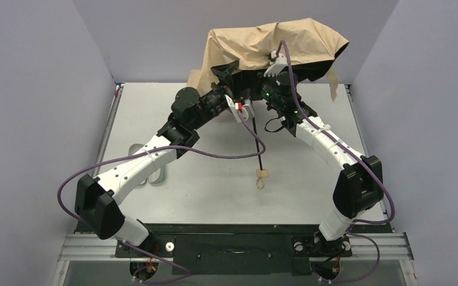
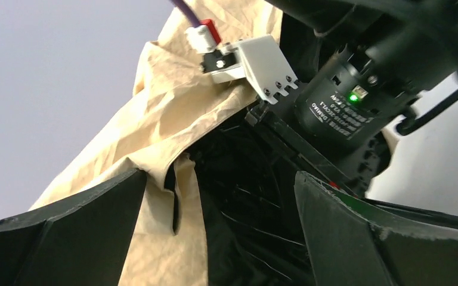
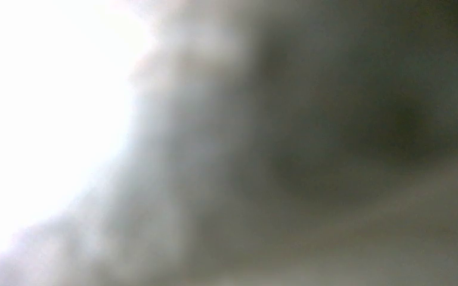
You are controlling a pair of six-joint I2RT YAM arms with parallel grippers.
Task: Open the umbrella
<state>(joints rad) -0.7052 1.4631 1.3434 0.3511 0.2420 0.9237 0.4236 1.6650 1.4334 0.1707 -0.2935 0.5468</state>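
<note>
The umbrella's tan canopy [image 1: 274,42] is held up at the far side of the table, crumpled and partly spread, with its black lining [image 1: 310,68] showing underneath. Its thin black shaft [image 1: 257,143] slants down to the small tan handle [image 1: 263,174] on the table. My left gripper [image 1: 226,70] reaches up at the canopy's left underside. In the left wrist view it [image 2: 217,238] is open, with tan fabric [image 2: 167,238] and black lining [image 2: 262,220] loose between its fingers [image 2: 65,238]. My right gripper is buried in the canopy, and its wrist view is only blur.
A pale grey-green sleeve [image 1: 155,176] lies on the table [image 1: 214,196], partly under the left arm. Grey walls close in the left, right and far sides. A tan strap [image 1: 334,83] hangs from the canopy's right edge.
</note>
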